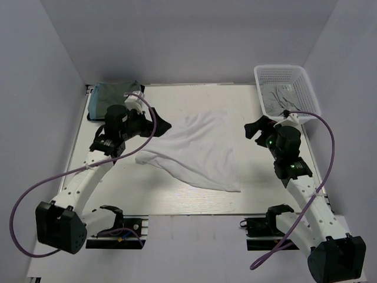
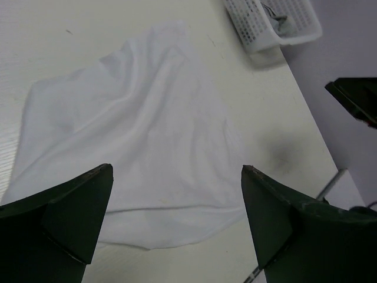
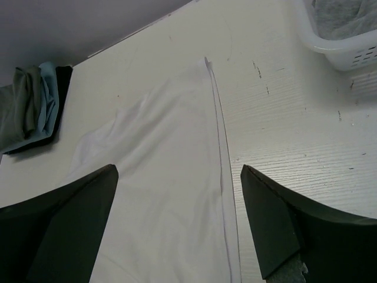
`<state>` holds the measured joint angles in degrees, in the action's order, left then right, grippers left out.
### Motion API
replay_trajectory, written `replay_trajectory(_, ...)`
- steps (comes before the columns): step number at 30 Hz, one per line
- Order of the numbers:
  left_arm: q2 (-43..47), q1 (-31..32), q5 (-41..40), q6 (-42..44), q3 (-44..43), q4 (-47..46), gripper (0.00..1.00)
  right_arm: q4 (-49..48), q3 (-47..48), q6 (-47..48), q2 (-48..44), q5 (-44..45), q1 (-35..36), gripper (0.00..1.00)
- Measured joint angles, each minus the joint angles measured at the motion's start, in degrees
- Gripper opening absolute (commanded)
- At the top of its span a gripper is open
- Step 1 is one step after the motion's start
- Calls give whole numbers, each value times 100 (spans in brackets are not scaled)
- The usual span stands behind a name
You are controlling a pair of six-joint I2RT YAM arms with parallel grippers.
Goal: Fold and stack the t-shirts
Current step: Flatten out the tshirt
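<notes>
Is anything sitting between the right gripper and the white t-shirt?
Nothing visible does. Only bare table separates the open right gripper from the white t-shirt; the basket sits farther back, off that line.

T-shirt is showing plain white with soft grey fold shadows, and the counter is showing off-white with faint wood grain and small dark scuffs. Folded stack is showing grey-green, light blue and black layers; basket is showing white lattice mesh, with grey cloth inside. Left pincer and right pincer are reading dark greenish-black, arms white with black joints, cables purple.
</notes>
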<state>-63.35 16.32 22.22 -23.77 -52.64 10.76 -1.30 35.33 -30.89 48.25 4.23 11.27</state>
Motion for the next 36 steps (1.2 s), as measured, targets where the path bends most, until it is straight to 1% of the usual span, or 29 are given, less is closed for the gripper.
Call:
replay_trajectory(4, -684, 345, 446, -2, -76, -210, 100, 188, 70, 114, 85, -59, 0, 91)
replay_trajectory(9, -1714, 1309, 669, 17, -424, -295, 100, 538, 166, 214, 199, -59, 0, 91)
replay_trajectory(13, -2487, 2068, 546, 96, -839, -109, 100, 756, 317, 358, 326, -116, 0, 91)
replay_trajectory(16, -2715, 2367, 232, 87, -848, 205, 100, 957, 597, 608, 647, -457, 0, 91)
replay_trajectory(21, -2549, 2293, -428, -190, -186, 382, 100, 876, 817, 925, 1309, -1331, 140, 91)
replay_trajectory(23, -2380, 2238, -621, -323, 142, 455, 100, 855, 844, 1001, 1637, -1521, 240, 91)
replay_trajectory(25, -2277, 2223, -861, -424, 269, 531, 100, 857, 951, 1040, 2004, -1591, 361, 91)
replay_trajectory(30, -2251, 2208, -1261, -616, 269, 535, 100, 833, 1453, 1102, 2776, -1644, 597, 91)
replay_trajectory(36, -2402, 2105, -1672, -798, 245, 533, 100, 763, 1720, 1145, 3340, -1547, 813, 91)
